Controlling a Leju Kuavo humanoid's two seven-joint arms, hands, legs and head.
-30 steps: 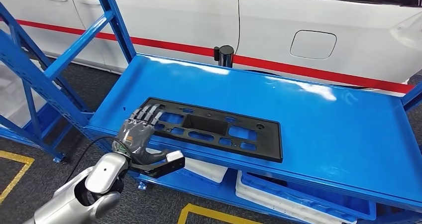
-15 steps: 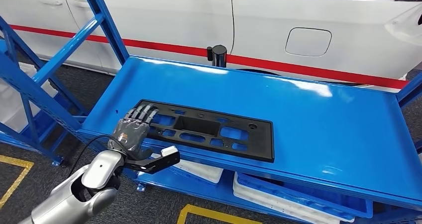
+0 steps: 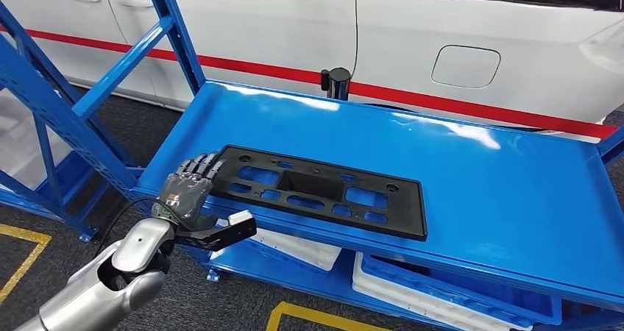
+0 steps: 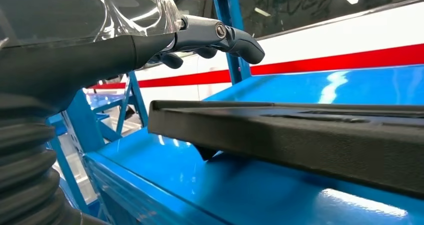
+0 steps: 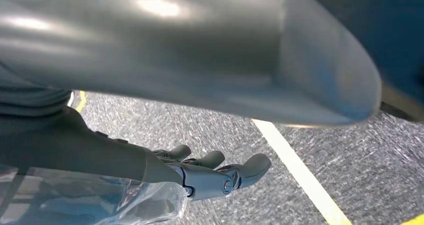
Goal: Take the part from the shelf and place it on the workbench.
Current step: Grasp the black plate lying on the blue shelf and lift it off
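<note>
I see the black part [image 3: 316, 190] lying flat on the blue shelf [image 3: 478, 176], long axis parallel to the front edge, its left end inside that edge. My left robot hand [image 3: 185, 191] hovers released over that end, fingers spread. My right robot hand [image 5: 210, 177] hangs released above the floor [image 5: 350, 160].

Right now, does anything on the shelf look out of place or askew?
The black part lies slightly skewed to the blue shelf edge, its near corner raised off the surface in the left wrist view. No damage visible.
</note>
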